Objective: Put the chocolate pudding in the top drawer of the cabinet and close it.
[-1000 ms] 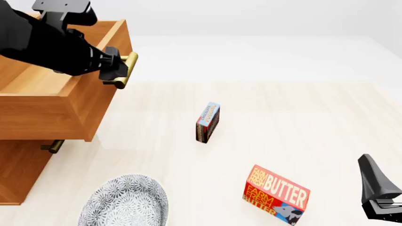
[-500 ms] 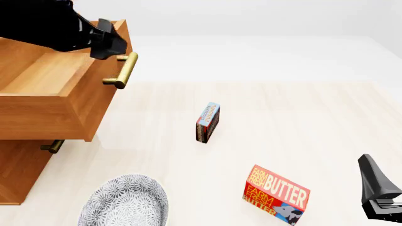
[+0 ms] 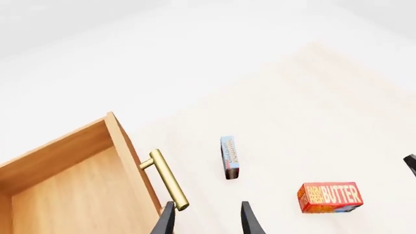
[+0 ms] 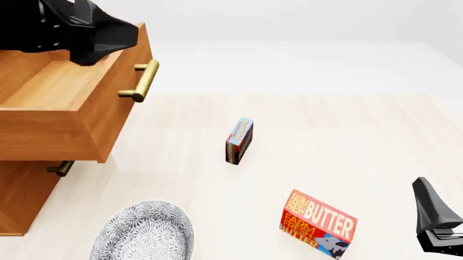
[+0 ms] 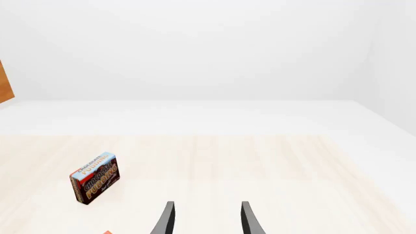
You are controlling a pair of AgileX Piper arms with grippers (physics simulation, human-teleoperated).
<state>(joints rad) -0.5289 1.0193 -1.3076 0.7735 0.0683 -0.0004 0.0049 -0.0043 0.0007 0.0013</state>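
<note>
The pudding (image 4: 239, 141) stands on its edge on the floor (image 4: 347, 124), well apart from the cabinet (image 4: 29, 179). The top drawer (image 4: 69, 103) is pulled out, and it looks empty, though part is hidden. One butter box (image 4: 318, 223) and one plate (image 4: 145, 232) lie nearby. Nothing sits between pudding and drawer. The left end effector (image 3: 206, 218) hangs wide and holds nothing. The right end effector (image 5: 206, 218) is wide too.
</note>
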